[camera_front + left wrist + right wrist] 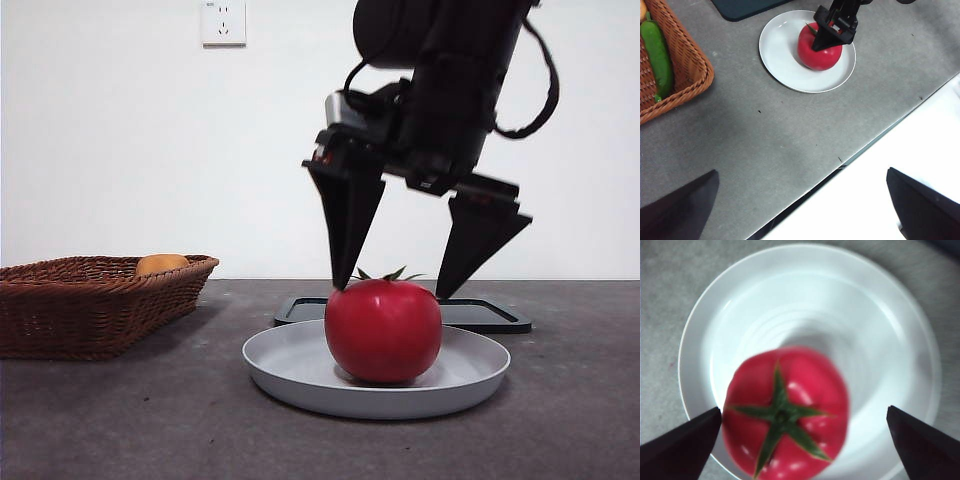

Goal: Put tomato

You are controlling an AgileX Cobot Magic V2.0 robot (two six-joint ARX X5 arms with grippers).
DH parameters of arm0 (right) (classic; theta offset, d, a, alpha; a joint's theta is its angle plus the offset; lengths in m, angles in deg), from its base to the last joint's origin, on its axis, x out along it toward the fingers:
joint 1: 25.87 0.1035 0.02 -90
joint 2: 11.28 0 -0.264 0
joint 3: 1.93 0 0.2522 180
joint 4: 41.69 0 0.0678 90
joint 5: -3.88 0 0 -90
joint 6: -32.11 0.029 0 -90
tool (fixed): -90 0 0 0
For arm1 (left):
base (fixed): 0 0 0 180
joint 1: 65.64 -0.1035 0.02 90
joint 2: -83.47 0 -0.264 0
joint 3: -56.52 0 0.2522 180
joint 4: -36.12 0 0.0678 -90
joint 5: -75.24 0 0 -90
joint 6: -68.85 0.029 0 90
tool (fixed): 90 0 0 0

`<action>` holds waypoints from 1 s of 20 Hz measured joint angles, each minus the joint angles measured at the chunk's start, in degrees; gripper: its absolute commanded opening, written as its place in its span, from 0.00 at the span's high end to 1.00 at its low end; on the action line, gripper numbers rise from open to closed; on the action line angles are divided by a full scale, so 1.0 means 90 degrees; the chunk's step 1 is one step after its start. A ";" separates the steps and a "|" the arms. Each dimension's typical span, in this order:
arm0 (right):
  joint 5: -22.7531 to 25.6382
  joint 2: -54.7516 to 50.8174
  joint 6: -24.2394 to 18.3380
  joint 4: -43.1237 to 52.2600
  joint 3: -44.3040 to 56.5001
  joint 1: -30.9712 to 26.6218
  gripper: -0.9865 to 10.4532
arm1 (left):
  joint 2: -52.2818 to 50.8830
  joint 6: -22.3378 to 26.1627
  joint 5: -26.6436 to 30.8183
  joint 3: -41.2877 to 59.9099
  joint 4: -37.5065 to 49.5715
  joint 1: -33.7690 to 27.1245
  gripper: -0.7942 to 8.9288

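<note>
A wicker basket (95, 300) holds an orange fruit (161, 264) and a cucumber (657, 52); a white plate (290, 365) lies near a dark tray (495, 315) on the grey bench (120, 420).

table (560, 420): grey | on it: plate (290, 375), basket (90, 310), dark tray (490, 315)

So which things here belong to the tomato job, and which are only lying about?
Part of the job:
- tomato
- white plate under it
- right gripper, open above it

Lying about:
- wicker basket
- orange fruit
- cucumber
- dark tray
</note>
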 measured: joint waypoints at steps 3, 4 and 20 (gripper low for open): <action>-0.0024 0.0170 0.0000 0.0141 0.0000 0.0056 0.30 | 0.0000 0.0000 0.0002 0.0015 0.0063 0.0000 0.24; -0.0024 0.0180 0.0000 0.0194 0.0000 0.0070 0.30 | 0.0000 0.0000 0.0000 0.0015 0.0100 0.0000 0.24; -0.0177 0.0515 0.0049 -0.0185 -0.0199 0.0022 0.69 | 0.0000 0.0002 0.0002 0.0019 0.0165 0.0000 0.24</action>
